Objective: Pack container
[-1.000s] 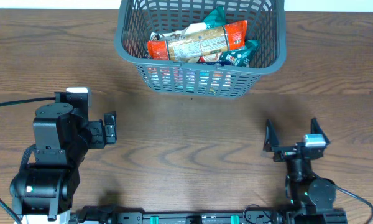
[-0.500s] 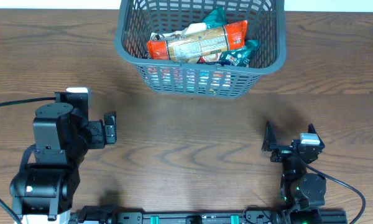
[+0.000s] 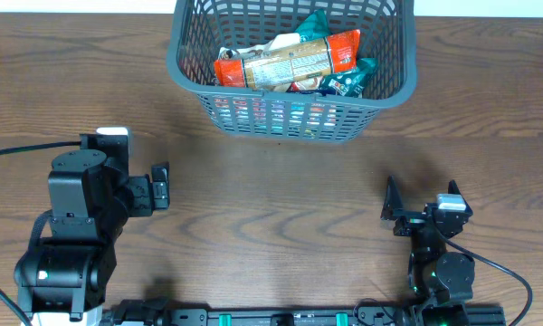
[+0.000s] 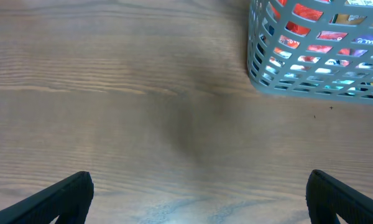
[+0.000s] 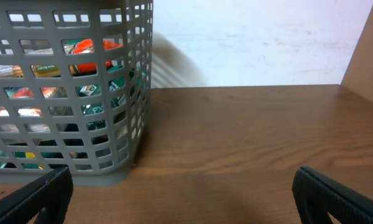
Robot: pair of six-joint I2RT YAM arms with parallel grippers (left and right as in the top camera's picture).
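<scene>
The dark grey slotted container (image 3: 185, 68) stands at the back middle of the table. It holds several snack packets, an orange one (image 3: 290, 59) on top. It also shows in the left wrist view (image 4: 261, 62) and the right wrist view (image 5: 68, 93). My left gripper (image 3: 159, 186) is open and empty at the front left, far from the container. My right gripper (image 3: 423, 210) is open and empty at the front right. Bare wood lies between the jaws in both wrist views (image 4: 196, 199) (image 5: 183, 193).
A black cable (image 3: 23, 149) runs from the left arm to the left edge. A white wall (image 5: 261, 43) lies beyond the table's far edge in the right wrist view. Brown wooden table (image 3: 271, 199) spans between the arms.
The right arm drew slightly back toward the front edge and turned a little, then stopped. The left arm and the container have not moved.
</scene>
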